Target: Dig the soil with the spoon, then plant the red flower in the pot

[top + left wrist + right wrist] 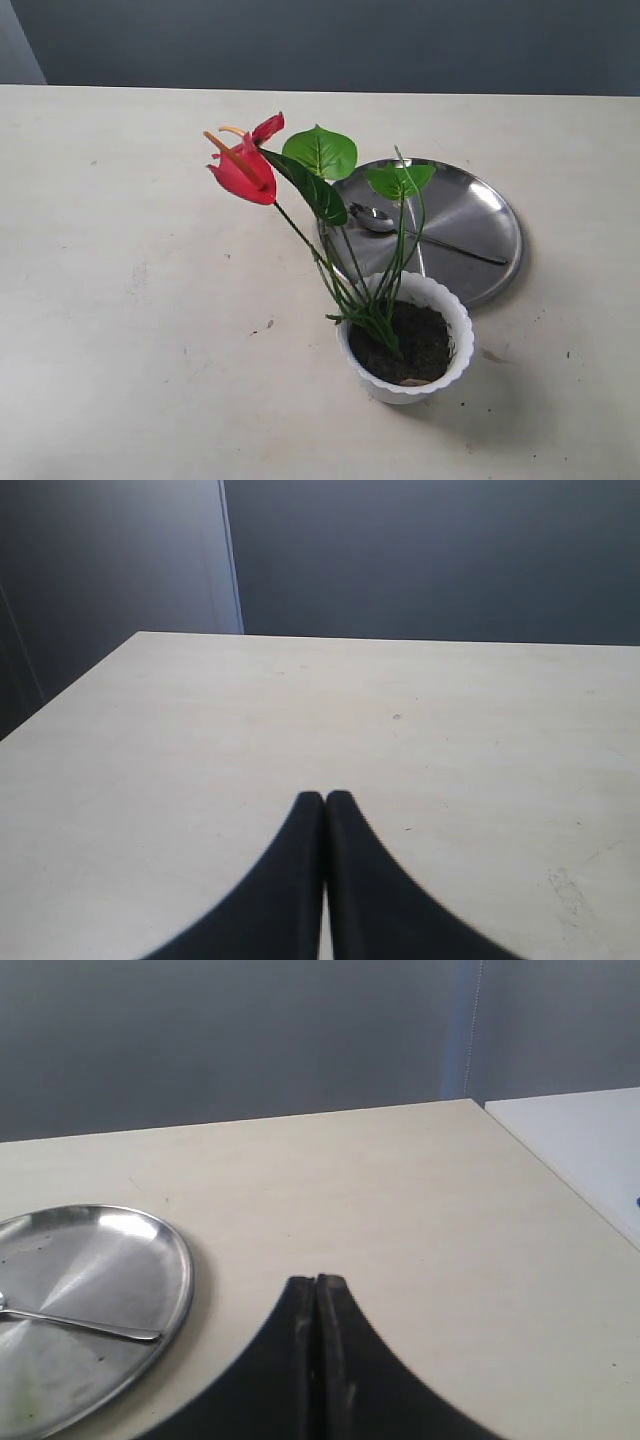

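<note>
The pot sits closest, low and right of centre in the exterior view, white with a wavy rim and filled with dark soil. The flower stands planted in it, its stems leaning up and to the left so the red blooms hang over bare table at upper left of centre. Just behind the pot lies a round steel plate, and the spoon rests on it, bowl to the left, handle running right. No arm shows here.

In the left wrist view the left gripper fills the bottom centre, jaws pressed together on nothing, plain table beyond.

In the right wrist view the right gripper is likewise closed and empty at bottom centre; the plate lies at lower left with the spoon handle across it
</note>
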Motion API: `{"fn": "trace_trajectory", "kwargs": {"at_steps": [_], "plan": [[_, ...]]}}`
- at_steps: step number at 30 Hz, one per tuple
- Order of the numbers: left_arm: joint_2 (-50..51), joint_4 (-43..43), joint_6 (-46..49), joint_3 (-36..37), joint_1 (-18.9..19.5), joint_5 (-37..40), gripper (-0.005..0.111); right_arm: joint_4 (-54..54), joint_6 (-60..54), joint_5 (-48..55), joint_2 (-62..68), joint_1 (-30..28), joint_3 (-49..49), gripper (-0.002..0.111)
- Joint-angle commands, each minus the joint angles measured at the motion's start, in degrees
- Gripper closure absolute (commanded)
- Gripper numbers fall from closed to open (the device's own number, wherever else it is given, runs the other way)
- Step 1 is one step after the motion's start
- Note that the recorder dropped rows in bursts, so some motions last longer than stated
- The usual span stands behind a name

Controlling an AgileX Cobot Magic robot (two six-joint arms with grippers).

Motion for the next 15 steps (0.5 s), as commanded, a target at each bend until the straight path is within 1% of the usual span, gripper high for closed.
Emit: {"fn": "trace_trajectory", "kwargs": {"at_steps": [1,15], "plan": [[-0.13,0.02,-0.14,0.21,0.05,-0.14,0.106,-1.39,-0.32,-0.54,-0.29,-0.24,0.09,0.109],[-0.13,0.02,-0.14,0.21,0.05,-0.14,0.106,-3.24,-0.32,-0.63,-0.29,-0.24,0.09,0.109]]}}
